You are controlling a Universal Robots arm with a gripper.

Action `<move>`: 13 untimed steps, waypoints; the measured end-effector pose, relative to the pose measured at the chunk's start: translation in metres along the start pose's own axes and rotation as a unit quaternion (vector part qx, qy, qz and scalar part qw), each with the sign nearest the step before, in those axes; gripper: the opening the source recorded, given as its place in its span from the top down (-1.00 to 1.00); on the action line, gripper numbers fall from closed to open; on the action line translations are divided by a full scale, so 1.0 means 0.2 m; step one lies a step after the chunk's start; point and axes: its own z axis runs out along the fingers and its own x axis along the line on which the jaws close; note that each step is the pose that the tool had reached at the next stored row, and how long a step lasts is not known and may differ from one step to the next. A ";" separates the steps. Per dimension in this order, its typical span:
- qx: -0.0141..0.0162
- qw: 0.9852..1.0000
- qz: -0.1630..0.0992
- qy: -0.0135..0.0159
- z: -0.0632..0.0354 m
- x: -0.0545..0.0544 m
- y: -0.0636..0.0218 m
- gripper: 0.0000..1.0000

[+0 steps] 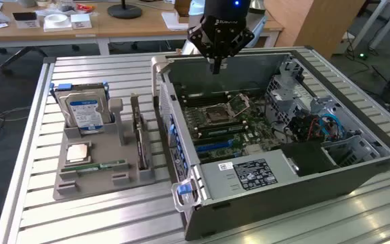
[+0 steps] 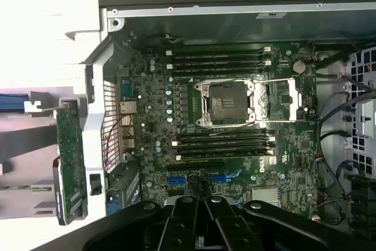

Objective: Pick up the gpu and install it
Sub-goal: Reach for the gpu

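Note:
The gpu (image 1: pixel 140 141) is a thin dark card standing on edge in the right slot of a grey holder (image 1: pixel 122 133), just beside the open computer case (image 1: pixel 249 175). In the wrist view the gpu (image 2: pixel 71 160) shows its circuit-board face outside the case wall. My gripper (image 1: pixel 215 67) hangs above the case, to the right of the gpu and apart from it. Its fingers (image 2: pixel 194 216) are shut together with nothing between them, over the motherboard (image 2: pixel 147 121) and its blue expansion slots (image 2: pixel 176 179).
The holder also carries a silver hard drive with a blue label (image 1: pixel 85 113), a processor (image 1: pixel 78 151) and a green RAM stick (image 1: pixel 104 165). Cables and a drive cage (image 1: pixel 310 119) fill the case's right side. A wooden desk (image 1: pixel 120 25) stands behind the slatted table.

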 end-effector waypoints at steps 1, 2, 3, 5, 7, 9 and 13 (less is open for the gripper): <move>0.000 1.000 0.000 0.000 0.000 0.00 0.000 0.79; 0.000 1.000 0.000 0.000 0.000 0.00 0.000 0.79; 0.000 1.000 0.000 0.000 0.000 0.00 0.000 0.79; 0.000 1.000 0.000 0.000 0.000 0.00 0.000 0.79; 0.000 1.000 0.000 0.000 0.001 0.00 0.000 0.79; 0.000 1.000 0.000 0.000 0.000 0.01 -0.001 0.79; 0.000 1.000 0.000 0.000 0.000 0.02 -0.002 0.79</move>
